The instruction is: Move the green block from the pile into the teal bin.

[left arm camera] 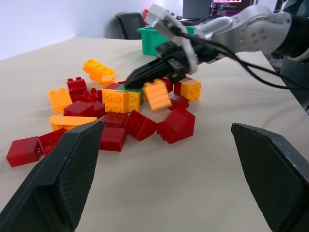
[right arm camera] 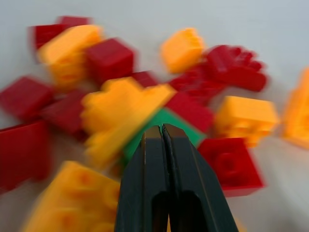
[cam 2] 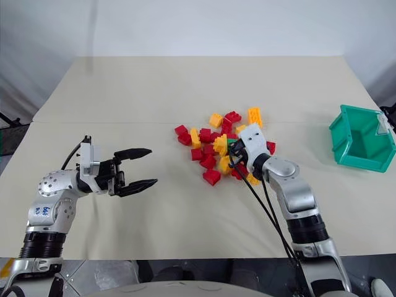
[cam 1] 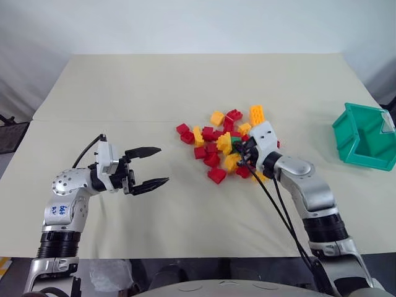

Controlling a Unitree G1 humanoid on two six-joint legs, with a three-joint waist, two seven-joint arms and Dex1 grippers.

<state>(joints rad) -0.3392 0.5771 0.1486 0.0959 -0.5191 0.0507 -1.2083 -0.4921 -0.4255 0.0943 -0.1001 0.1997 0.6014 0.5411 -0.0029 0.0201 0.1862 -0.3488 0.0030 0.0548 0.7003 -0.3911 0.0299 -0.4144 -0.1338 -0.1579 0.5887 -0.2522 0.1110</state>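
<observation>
Right gripper (right arm camera: 161,133) pressed shut at the green block (right arm camera: 164,126), holding nothing.

The green block lies in the pile (cam 1: 226,143), half under a yellow brick (right arm camera: 120,108), fingertips just beside it. The teal bin (cam 1: 365,137) sits well right of the pile. Left gripper (cam 1: 154,166) hangs wide open, well left of the pile.

Beige cloth (cam 1: 154,93) spread flat over the counter, one straight crease running across from side to side. Pale wall (cam 1: 185,25) behind the far edge. Beyond the counter in the left wrist view: dark office chair (left arm camera: 129,23), lit monitor (left arm camera: 231,7) with another dark screen (left arm camera: 196,8) just beside it.
</observation>
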